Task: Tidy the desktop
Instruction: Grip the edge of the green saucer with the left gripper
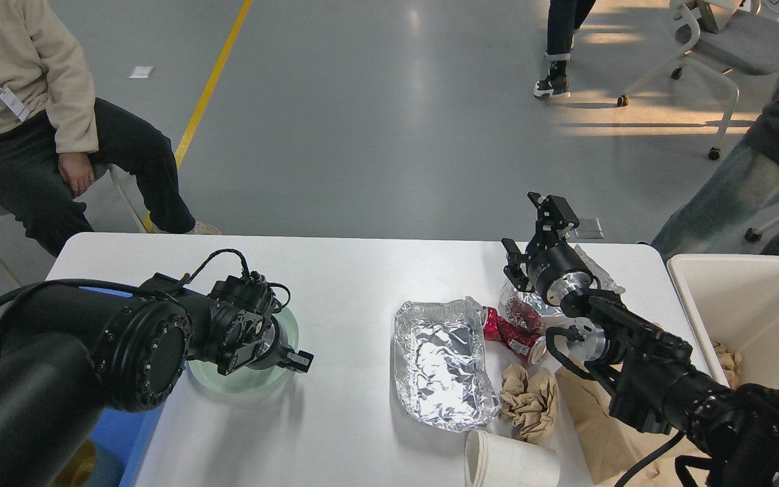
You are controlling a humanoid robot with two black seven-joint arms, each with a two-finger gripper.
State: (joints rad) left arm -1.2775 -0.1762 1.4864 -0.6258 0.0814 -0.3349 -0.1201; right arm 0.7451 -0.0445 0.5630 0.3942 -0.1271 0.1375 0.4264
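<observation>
The white desktop (362, 284) carries litter on its right half: a crumpled foil tray (440, 365), a red wrapper (510, 336), a clear plastic bag (531, 310), crumpled brown paper (530, 399), a white paper cup (511, 463) lying on its side and a brown paper bag (599, 433). A pale green bowl (241, 375) sits near the left edge, largely hidden by my left arm. My left gripper (297, 358) is shut on the bowl's rim. My right gripper (523, 226) stands open and empty above the plastic bag.
A cream bin (754, 311) holding some brown paper stands off the table's right end. A blue tray (115, 433) lies at the lower left under my left arm. One person sits at the far left; another stands at the far right.
</observation>
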